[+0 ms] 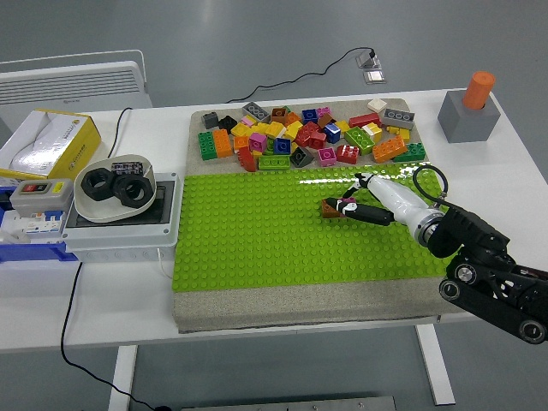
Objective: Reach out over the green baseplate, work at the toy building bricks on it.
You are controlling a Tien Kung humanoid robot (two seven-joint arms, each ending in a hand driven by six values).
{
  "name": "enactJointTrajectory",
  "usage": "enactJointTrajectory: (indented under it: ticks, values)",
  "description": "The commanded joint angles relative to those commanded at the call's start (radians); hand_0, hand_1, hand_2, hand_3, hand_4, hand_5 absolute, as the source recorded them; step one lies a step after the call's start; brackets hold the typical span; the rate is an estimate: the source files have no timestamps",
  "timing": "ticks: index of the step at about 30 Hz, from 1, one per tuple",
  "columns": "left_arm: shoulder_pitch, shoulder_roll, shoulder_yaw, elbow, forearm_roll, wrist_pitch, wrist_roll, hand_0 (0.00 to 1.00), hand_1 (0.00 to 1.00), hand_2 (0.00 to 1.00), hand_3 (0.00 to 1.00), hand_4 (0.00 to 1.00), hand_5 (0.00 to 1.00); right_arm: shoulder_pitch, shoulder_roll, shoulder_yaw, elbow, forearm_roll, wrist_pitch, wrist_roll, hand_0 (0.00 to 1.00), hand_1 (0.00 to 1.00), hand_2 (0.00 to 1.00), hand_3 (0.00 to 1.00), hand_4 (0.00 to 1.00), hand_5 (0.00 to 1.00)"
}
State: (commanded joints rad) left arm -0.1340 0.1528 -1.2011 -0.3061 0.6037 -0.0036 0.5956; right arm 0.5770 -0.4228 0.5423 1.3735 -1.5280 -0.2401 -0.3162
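One green baseplate [257, 231] fills the table's middle, loose bricks [308, 133] heaped along its far edge. Your right hand [377, 199] reaches in, fingertips open beside a small brown brick [330, 208] sitting mid-plate. Keep the brick level, square it to the studs, and press straight down.

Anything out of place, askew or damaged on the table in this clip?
Nothing looks damaged or spilled. The loose bricks lie heaped along the far edge, off the green baseplate. The only bricks on the studs are the brown and pink pair at the right hand's fingertips.
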Motion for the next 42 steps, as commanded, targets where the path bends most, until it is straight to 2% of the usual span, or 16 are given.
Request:
enactJointTrajectory:
  ticks: [4, 5, 10, 11, 16, 17, 28, 29, 30, 32, 34, 35, 40, 41, 42]
  values:
    - [0.000, -0.001, 0.000, 0.000, -0.001, 0.000, 0.000, 0.713, 0.629, 0.651, 0.844, 0.998, 0.998, -0.015, -0.033, 0.071, 0.021, -0.013, -0.055, 0.047, 0.998, 0.979, 0.987, 0.647, 0.853, 0.612]
    - [0.000, -0.001, 0.000, 0.000, -0.001, 0.000, 0.000, 0.713, 0.629, 0.652, 0.844, 0.998, 0.998, -0.015, -0.040, 0.087, 0.025, -0.021, -0.070, 0.056, 0.998, 0.998, 0.998, 0.389, 0.837, 0.194]
    - [0.000, -0.001, -0.002, 0.000, 0.004, -0.001, 0.002, 0.713, 0.629, 0.652, 0.844, 0.998, 0.998, -0.004, -0.057, 0.152, 0.027, -0.069, -0.123, 0.069, 0.998, 0.998, 0.998, 0.389, 0.837, 0.194]
    - [0.000, -0.001, -0.003, 0.000, 0.007, -0.001, 0.003, 0.713, 0.629, 0.652, 0.844, 0.998, 0.998, 0.000, -0.057, 0.163, 0.025, -0.080, -0.130, 0.068, 0.998, 0.998, 0.998, 0.388, 0.857, 0.169]
    - [-0.001, -0.001, -0.006, 0.000, 0.012, -0.002, 0.004, 0.713, 0.629, 0.652, 0.844, 0.998, 0.998, 0.011, -0.051, 0.196, 0.019, -0.120, -0.134, 0.057, 0.998, 0.998, 0.998, 0.388, 0.857, 0.169]
    - [-0.001, -0.001, -0.006, 0.000, 0.012, -0.002, 0.003, 0.713, 0.629, 0.653, 0.844, 0.998, 0.998, 0.012, -0.051, 0.199, 0.018, -0.124, -0.132, 0.055, 0.998, 0.998, 0.998, 0.967, 0.893, 0.204]
    - [-0.001, -0.001, -0.007, 0.000, 0.014, -0.002, 0.003, 0.713, 0.629, 0.653, 0.844, 0.998, 0.998, 0.012, -0.046, 0.219, 0.007, -0.155, -0.116, 0.040, 0.998, 0.993, 0.998, 0.998, 0.919, 0.242]
    - [-0.001, -0.001, -0.007, 0.000, 0.014, -0.002, 0.003, 0.714, 0.630, 0.653, 0.844, 0.998, 0.998, 0.011, -0.046, 0.219, 0.006, -0.156, -0.116, 0.041, 0.998, 0.982, 0.998, 0.998, 0.997, 0.346]
    - [-0.001, -0.001, -0.007, 0.000, 0.014, -0.002, 0.003, 0.714, 0.630, 0.653, 0.844, 0.998, 0.998, 0.009, -0.049, 0.219, 0.007, -0.158, -0.116, 0.040, 0.998, 0.982, 0.998, 0.998, 0.997, 0.346]
    - [-0.002, -0.001, -0.006, 0.000, 0.013, -0.002, 0.003, 0.714, 0.630, 0.653, 0.844, 0.998, 0.998, 0.004, -0.060, 0.219, 0.011, -0.163, -0.106, 0.031, 0.998, 0.982, 0.998, 0.998, 0.997, 0.346]
    - [-0.003, 0.000, -0.006, 0.001, 0.011, -0.002, 0.002, 0.714, 0.630, 0.653, 0.844, 0.998, 0.998, -0.005, -0.079, 0.224, 0.025, -0.178, -0.075, 0.002, 0.998, 0.982, 0.998, 0.998, 0.997, 0.346]
    - [-0.003, 0.000, -0.005, 0.001, 0.010, -0.002, 0.001, 0.714, 0.630, 0.653, 0.844, 0.998, 0.998, -0.011, -0.092, 0.227, 0.036, -0.188, -0.056, -0.016, 0.998, 0.975, 0.971, 0.746, 0.922, 0.269]
    - [-0.004, 0.001, -0.001, 0.002, 0.002, -0.002, -0.005, 0.714, 0.630, 0.653, 0.844, 0.998, 0.998, -0.043, -0.190, 0.228, 0.126, -0.219, 0.066, -0.123, 0.998, 0.975, 0.971, 0.746, 0.922, 0.269]
    - [-0.004, 0.002, -0.001, 0.003, 0.000, -0.002, -0.005, 0.714, 0.630, 0.653, 0.844, 0.998, 0.998, -0.046, -0.215, 0.217, 0.149, -0.220, 0.094, -0.147, 0.998, 0.979, 0.976, 0.655, 0.841, 0.189]
    - [-0.004, 0.002, 0.000, 0.003, 0.000, -0.002, -0.005, 0.714, 0.630, 0.653, 0.844, 0.998, 0.998, -0.047, -0.231, 0.208, 0.162, -0.220, 0.111, -0.161, 0.998, 0.979, 0.976, 0.655, 0.841, 0.189]
